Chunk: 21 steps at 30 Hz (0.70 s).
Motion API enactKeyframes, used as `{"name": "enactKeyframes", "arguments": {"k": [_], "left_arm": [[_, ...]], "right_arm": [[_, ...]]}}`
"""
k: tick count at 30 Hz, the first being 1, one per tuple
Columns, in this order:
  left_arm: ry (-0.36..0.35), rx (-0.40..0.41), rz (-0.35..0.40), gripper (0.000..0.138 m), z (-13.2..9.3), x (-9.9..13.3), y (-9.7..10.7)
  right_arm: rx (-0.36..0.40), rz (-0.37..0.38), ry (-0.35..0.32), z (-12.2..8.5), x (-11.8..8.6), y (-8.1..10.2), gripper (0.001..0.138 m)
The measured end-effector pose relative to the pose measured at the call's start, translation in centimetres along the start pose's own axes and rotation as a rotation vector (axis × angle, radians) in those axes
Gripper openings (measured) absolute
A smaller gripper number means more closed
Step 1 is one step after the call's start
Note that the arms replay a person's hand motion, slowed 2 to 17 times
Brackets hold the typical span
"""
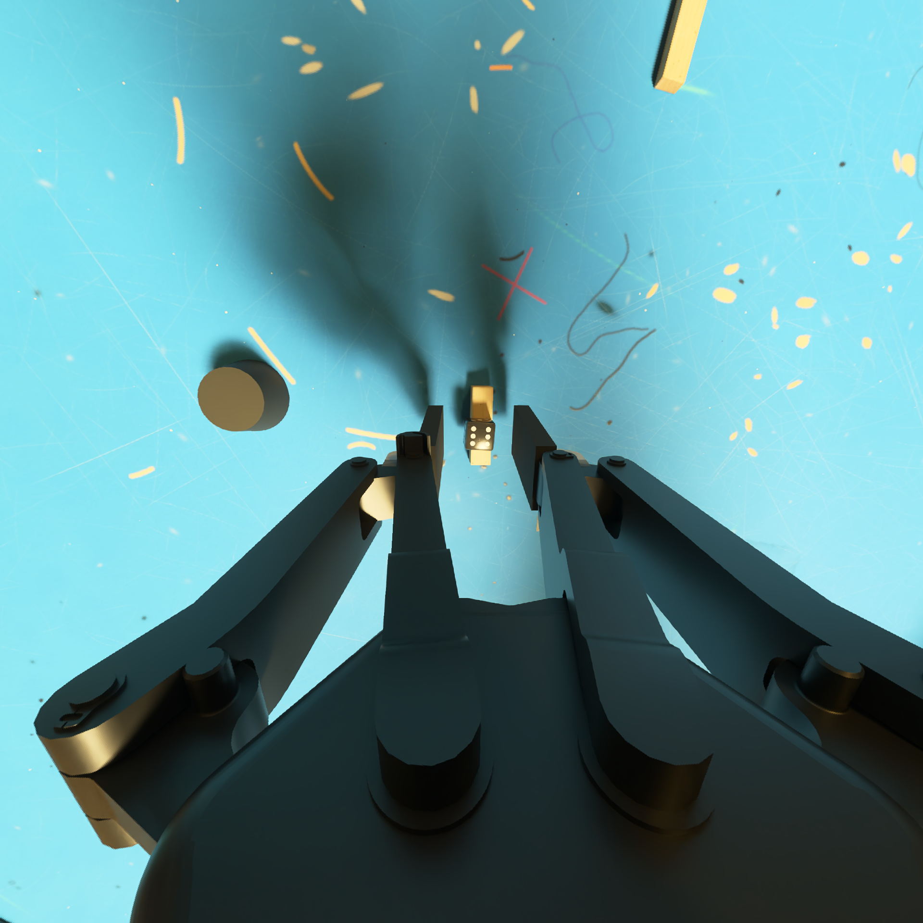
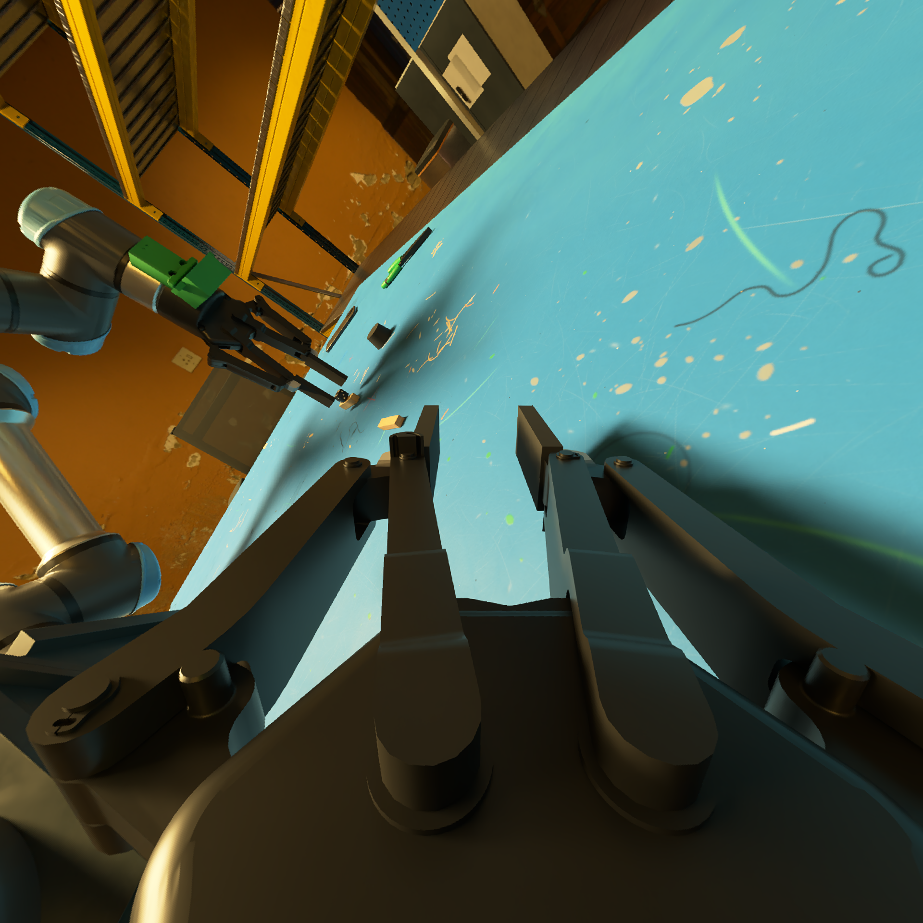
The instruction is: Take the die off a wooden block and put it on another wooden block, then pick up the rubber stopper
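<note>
The die (image 1: 479, 436) is seated on a block (image 1: 481, 402), with the spread, empty left gripper (image 1: 477, 424) around it. No transfer is judged done. The stopper (image 1: 243, 395) is untouched on the table (image 1: 125, 249). The right gripper (image 2: 477, 424) is spread, empty.

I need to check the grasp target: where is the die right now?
In the left wrist view the die sits on a small wooden block, dead ahead between the open left gripper fingers, with the rubber stopper off to its left.

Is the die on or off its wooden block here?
On. The die sits atop the small wooden block, between the left gripper's open fingers, which do not touch it.
</note>
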<state>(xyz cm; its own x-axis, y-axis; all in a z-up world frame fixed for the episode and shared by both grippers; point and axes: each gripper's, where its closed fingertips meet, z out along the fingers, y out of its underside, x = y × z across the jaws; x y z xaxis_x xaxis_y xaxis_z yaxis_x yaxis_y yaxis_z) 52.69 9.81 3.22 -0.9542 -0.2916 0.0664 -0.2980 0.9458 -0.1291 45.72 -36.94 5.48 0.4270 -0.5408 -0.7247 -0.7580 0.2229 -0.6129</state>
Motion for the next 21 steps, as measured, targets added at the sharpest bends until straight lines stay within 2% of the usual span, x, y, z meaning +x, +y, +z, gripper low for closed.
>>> {"name": "enactKeyframes", "arguments": {"k": [6,21], "left_arm": [[-0.008,-0.032,0.011,0.040,0.63,-0.08,0.24],[0.026,-0.034,0.018,0.016,0.72,0.47,0.07]], "right_arm": [[0.001,-0.001,-0.001,-0.01,-0.02,-0.01,0.042],[0.003,0.000,-0.004,-0.04,-0.05,-0.03,0.042]]}}
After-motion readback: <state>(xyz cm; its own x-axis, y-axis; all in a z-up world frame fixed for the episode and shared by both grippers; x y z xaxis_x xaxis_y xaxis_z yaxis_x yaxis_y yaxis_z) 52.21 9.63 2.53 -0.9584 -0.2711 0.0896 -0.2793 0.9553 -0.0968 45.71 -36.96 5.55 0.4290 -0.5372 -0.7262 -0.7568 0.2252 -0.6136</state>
